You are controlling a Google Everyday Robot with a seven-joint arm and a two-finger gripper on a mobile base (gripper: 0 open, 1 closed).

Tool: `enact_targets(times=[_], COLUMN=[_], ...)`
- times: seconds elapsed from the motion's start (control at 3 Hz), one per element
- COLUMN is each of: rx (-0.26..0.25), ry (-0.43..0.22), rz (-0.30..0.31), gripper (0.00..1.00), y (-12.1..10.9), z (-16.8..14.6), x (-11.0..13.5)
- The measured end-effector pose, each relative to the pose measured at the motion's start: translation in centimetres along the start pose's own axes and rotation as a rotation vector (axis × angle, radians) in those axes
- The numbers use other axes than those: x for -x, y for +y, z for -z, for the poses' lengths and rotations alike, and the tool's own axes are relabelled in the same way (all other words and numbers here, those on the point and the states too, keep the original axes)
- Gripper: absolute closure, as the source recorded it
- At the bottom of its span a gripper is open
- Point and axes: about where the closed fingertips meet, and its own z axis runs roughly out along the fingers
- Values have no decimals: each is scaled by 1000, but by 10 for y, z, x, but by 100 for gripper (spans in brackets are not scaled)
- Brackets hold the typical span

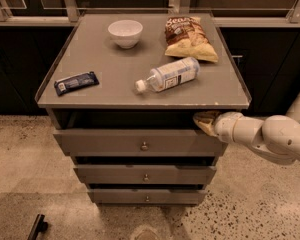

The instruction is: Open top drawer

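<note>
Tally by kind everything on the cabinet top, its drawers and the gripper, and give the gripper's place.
White bowl: 1
Chip bag: 1
Water bottle: 1
Snack bar: 1
Drawers: 3 (top drawer, middle drawer, bottom drawer)
Gripper: 1, at the top drawer's upper right corner
Total: 8

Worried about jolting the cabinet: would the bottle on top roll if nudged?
Probably: the bottle lies on its side, so its round body could roll. Clear plastic, so likely light. The hand is at the top drawer's upper right corner.
</note>
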Motion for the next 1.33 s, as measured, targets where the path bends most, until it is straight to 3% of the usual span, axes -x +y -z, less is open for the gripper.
enact_targets(times=[0.33,1.33], rx=[95,150], ry=[57,119], rz=[44,57], gripper=[100,100], y=[16,29], z=[-4,6], x=[-8,-12])
